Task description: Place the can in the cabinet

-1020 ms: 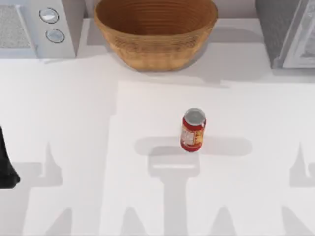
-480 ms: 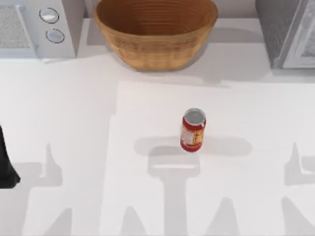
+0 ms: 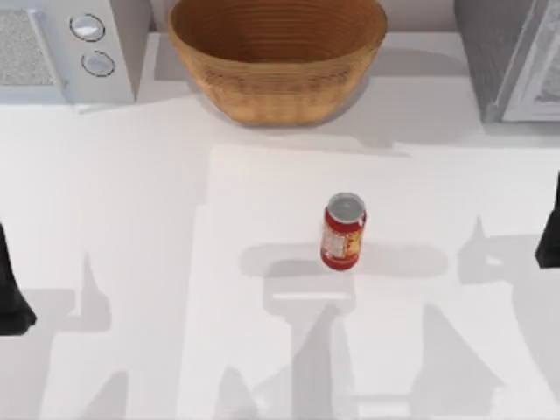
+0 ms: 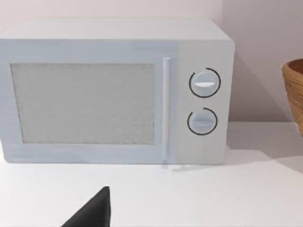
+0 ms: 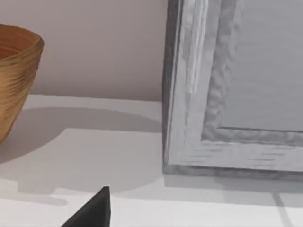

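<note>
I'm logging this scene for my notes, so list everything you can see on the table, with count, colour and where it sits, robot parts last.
can: one, red with silver top and yellow-and-white label, upright near the table's middle, nothing touching it.
basket: one, woven tan, at the back centre.
microwave: one, white with two round knobs, back left corner.
cabinet: one, dark grey speckled side and pale grey framed door, back right corner.
table: one, white, under everything.
left arm: one, black, at the left edge, away from the can.
right arm: one, black, at the right edge, away from the can.
</note>
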`<control>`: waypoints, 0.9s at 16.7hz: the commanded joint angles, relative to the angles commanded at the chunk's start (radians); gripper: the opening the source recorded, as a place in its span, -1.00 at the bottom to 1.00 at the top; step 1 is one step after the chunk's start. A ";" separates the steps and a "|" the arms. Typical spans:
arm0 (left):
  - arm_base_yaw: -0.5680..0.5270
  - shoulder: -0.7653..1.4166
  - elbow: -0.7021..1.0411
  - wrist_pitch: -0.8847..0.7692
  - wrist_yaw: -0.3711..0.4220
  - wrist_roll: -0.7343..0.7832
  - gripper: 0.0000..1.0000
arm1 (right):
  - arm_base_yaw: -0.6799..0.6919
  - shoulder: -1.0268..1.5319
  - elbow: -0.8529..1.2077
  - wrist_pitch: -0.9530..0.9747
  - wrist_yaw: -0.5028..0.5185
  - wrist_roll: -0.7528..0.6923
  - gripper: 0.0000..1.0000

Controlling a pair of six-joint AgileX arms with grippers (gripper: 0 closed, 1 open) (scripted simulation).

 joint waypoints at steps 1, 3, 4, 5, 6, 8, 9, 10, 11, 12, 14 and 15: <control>0.000 0.000 0.000 0.000 0.000 0.000 1.00 | 0.038 0.086 0.025 0.064 0.039 0.002 1.00; 0.000 0.000 0.000 0.000 0.000 0.000 1.00 | 0.116 0.264 0.079 0.196 0.120 0.006 1.00; 0.000 0.000 0.000 0.000 0.000 0.000 1.00 | 0.156 0.355 0.106 0.264 0.161 0.008 1.00; 0.000 0.000 0.000 0.000 0.000 0.000 1.00 | 0.195 0.446 0.133 0.332 0.202 0.010 1.00; 0.000 0.000 0.000 0.000 0.000 0.000 1.00 | 0.234 0.536 0.161 0.400 0.243 0.011 1.00; 0.000 0.000 0.000 0.000 0.000 0.000 1.00 | 0.310 0.716 0.217 0.536 0.324 0.012 1.00; 0.000 0.000 0.000 0.000 0.000 0.000 1.00 | 0.347 0.803 0.244 0.602 0.363 0.013 1.00; 0.000 0.000 0.000 0.000 0.000 0.000 1.00 | 0.383 0.889 0.271 0.667 0.402 0.013 1.00; 0.000 0.000 0.000 0.000 0.000 0.000 1.00 | 0.418 0.972 0.297 0.731 0.439 0.014 1.00; 0.000 0.000 0.000 0.000 0.000 0.000 1.00 | 0.452 1.054 0.323 0.793 0.475 0.014 1.00; 0.000 0.000 0.000 0.000 0.000 0.000 1.00 | 0.515 1.205 0.371 0.908 0.543 0.014 1.00; 0.000 0.000 0.000 0.000 0.000 0.000 1.00 | 0.545 1.276 0.394 0.962 0.574 0.015 1.00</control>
